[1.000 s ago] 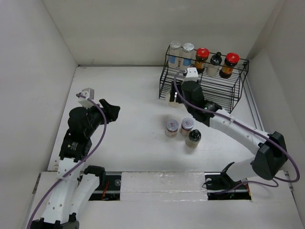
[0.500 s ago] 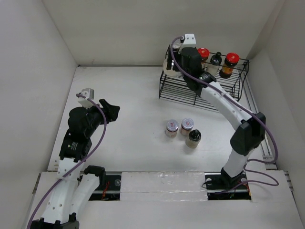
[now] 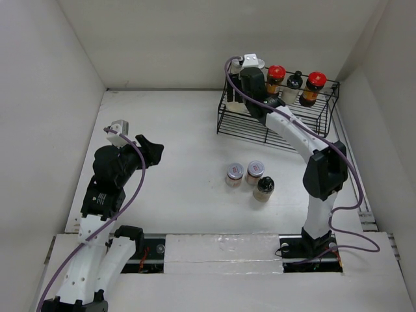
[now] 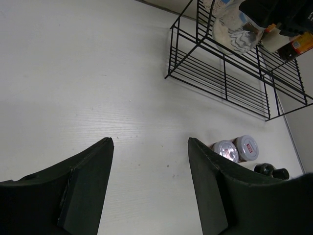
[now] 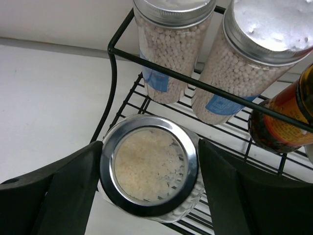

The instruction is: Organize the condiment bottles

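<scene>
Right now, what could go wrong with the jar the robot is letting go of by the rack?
The jar between the right gripper's open fingers is close to the left shelf jar and the right shelf jar on the rack. Pushing in could knock them over. It might catch on the rack's front wire and tip. Released too early, it could drop.

Left arm [image 3: 107,179] folded, left gripper [image 4: 149,147] agape; right arm [image 3: 296,133] outstretched, right gripper [image 5: 149,169] opening.
</scene>
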Controlling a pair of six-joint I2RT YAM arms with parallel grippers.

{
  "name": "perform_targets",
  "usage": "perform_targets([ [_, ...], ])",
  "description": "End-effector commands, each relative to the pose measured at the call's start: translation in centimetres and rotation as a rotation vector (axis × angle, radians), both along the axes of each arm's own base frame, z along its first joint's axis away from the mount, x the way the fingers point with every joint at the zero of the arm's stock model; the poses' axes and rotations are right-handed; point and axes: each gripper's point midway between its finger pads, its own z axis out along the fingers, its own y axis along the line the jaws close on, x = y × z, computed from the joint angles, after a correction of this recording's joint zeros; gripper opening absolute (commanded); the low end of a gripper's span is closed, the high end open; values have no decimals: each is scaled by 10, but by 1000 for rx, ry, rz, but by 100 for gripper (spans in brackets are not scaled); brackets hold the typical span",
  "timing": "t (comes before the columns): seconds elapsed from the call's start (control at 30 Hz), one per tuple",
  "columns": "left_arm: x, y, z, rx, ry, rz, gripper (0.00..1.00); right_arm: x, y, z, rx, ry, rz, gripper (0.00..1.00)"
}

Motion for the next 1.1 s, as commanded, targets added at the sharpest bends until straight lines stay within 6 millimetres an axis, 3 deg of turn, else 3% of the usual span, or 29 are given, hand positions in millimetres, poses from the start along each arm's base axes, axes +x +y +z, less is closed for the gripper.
perform_targets([
  [0.0, 4, 2, 15, 5, -55, 7, 58, 5, 3, 45, 40, -107, 0, 84],
  [0.1, 3, 2, 13, 6, -46, 7, 64, 1, 6, 61, 47, -126, 0, 99],
  [0.23, 4, 4, 13, 8, -46, 16, 70, -21, -3, 103, 77, -197, 1, 100],
  [0.27, 4, 4, 13, 8, -46, 16, 71, -26, -6, 100, 77, -197, 1, 100],
  [0.3, 4, 4, 13, 8, -46, 16, 71, -43, -16, 121, 96, -230, 1, 100],
  [0.33, 4, 4, 13, 8, -46, 16, 71, -54, -20, 126, 112, -241, -23, 100],
  [0.4, 4, 4, 13, 8, -46, 16, 71, -91, -28, 117, 149, -232, -18, 92],
  [0.47, 3, 2, 13, 6, -46, 5, 69, -123, -29, 101, 183, -217, -12, 54],
  [0.5, 3, 2, 13, 6, -46, 5, 68, -138, -33, 56, 162, -160, -19, 33],
  [0.53, 3, 2, 13, 6, -46, 5, 65, -163, -45, 66, 194, -191, -19, 7],
  [0.6, 2, 2, 18, 2, -67, 5, 61, -193, -47, 42, 240, -158, -3, 1],
  [0.63, 2, 1, 18, 0, -67, -4, 56, -213, -59, 26, 272, -150, -17, 4],
  [0.7, 1, -1, 18, 6, -69, -18, 48, -237, -66, 10, 268, -105, -13, 41],
  [0.73, 0, -3, 18, 4, -69, -27, 45, -252, -75, -12, 211, -22, -14, 59],
  [0.77, 0, -3, 18, 4, -69, -27, 40, -265, -82, -15, 229, 1, -17, 83],
  [0.83, 0, -3, 18, 4, -69, -27, 40, -295, -91, -43, 209, 117, -14, 96],
  [0.97, -2, 1, 24, 5, -91, -9, 50, -325, -87, -77, 253, 230, 42, 100],
  [1.07, -2, 1, 24, 5, -91, -9, 56, -334, -80, -97, 270, 286, 77, 100],
])
